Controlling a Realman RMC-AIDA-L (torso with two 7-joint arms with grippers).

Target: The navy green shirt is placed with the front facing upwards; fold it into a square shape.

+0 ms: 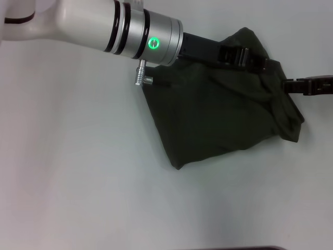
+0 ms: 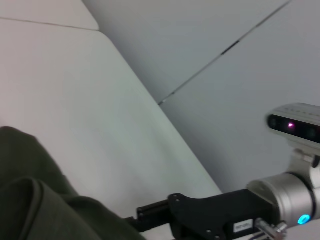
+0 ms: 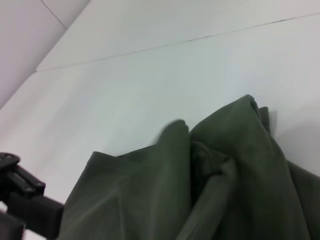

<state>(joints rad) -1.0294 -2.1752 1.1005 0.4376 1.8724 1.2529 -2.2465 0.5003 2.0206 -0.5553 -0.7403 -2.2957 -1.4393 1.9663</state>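
A: Starting big: white table (image 1: 78, 182), bare on the near and left side. Navy green shirt (image 1: 223, 114) lying toward the far right of it, bunched into a rough slanted wedge, not flat. No lettering showing.

B: Heaped high along the far edge, sagging to the near corner. Looks raised there rather than resting, probably carried over for a fold.

A: Hence the left arm (image 1: 104, 26) reaching across from the far left, left gripper (image 1: 243, 56) at the shirt's far edge. Right gripper (image 1: 289, 85) coming in from the right, touching the right-hand edge.

B: Clamped on cloth, or apart?

A: Cannot tell for either; dark tips lost against the dark folds.

B: Anything extra from the wrists?

A: From the left wrist: right gripper seen side-on, nose meeting a rounded roll of fabric, table beyond. From the right wrist: two peaks of cloth standing up with a deep crease between, left gripper's black body just beside the fabric. Hidden from the head by the arm.
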